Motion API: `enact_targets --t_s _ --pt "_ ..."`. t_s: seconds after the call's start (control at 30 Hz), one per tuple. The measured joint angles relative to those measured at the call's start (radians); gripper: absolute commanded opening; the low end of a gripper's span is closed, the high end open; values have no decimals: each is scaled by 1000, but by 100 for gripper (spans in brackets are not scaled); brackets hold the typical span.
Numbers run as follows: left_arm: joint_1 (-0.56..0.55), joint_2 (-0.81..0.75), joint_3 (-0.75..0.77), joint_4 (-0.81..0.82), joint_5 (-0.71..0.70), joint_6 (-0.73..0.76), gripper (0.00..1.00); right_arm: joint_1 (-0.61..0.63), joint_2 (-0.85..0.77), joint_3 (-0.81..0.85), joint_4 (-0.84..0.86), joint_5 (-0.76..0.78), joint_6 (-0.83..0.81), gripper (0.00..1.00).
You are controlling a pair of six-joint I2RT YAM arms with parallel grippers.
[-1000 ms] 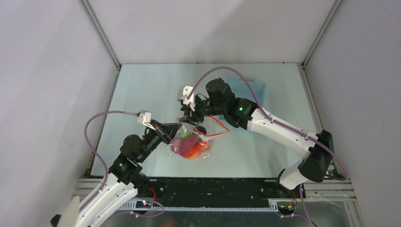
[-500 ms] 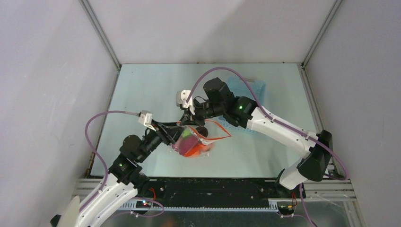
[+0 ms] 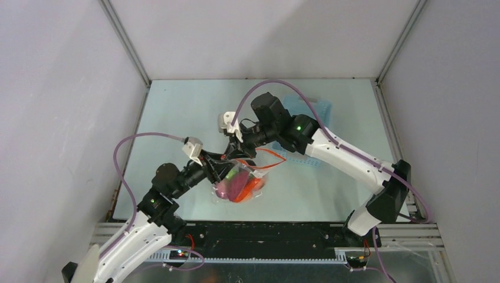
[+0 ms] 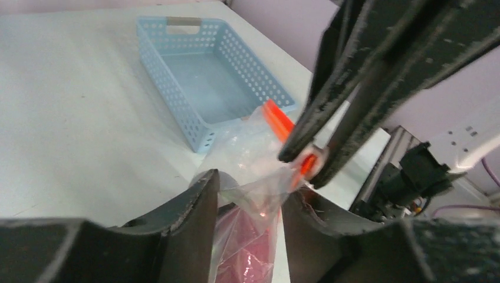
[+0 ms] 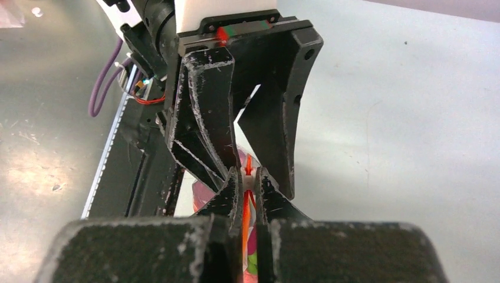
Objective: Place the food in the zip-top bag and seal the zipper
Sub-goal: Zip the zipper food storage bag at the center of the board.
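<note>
The zip-top bag (image 3: 255, 175) lies at mid-table with the food (image 3: 236, 186) inside it, showing red, purple, orange and green through the plastic. My right gripper (image 3: 239, 154) is shut on the zipper (image 3: 274, 153) at the bag's left end. The right wrist view shows its pads (image 5: 234, 187) pinching the orange zipper (image 5: 245, 206). My left gripper (image 3: 223, 170) faces it, open. In the left wrist view the bag's crinkled corner (image 4: 259, 194) sits loose between its jaws, and the right gripper's fingertips (image 4: 321, 162) clamp the zipper (image 4: 276, 118) just above.
A light-blue perforated basket (image 4: 206, 76) stands behind the bag toward the back right, partly under the right arm in the top view (image 3: 321, 109). Grey walls enclose the table on three sides.
My left gripper has opened and let go of the bag's corner, reaching a little farther in. My right gripper has shut on the zipper. The bag shifted slightly.
</note>
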Motion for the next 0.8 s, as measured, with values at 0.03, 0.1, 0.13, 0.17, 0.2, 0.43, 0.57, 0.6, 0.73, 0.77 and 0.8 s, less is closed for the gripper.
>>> enact_targets --t_s 0.03,0.1,0.13,0.17,0.2,0.43,0.57,0.6,0.73,0.77,0.8 --pt "0 0 1 2 13 14 31 -4 10 14 -13 -13 0 0" --pt "0 -1 1 2 35 29 7 -11 30 40 -40 -29 -1 0" --pt "0 -1 1 1 45 35 4 -14 37 50 -50 -33 -1 0" --pt "0 -2 1 1 55 36 1 -17 44 56 -55 -36 -1 0" --pt "0 -5 1 2 63 39 0 -19 48 61 -61 -37 -1 0" --pt "0 -74 -26 27 93 34 0 -27 55 74 -91 -27 -2 0" --pt "0 -134 -61 42 80 25 0 -28 55 74 -113 -26 -12 0" --pt "0 -144 -67 43 75 24 0 -29 55 74 -116 -26 -16 0" --pt "0 -171 -76 48 52 24 0 -37 55 72 -143 -29 -40 0" --pt "0 -171 -76 49 49 24 0 -39 55 71 -149 -28 -46 0" --pt "0 -171 -76 47 46 24 0 -41 55 68 -154 -26 -51 0"
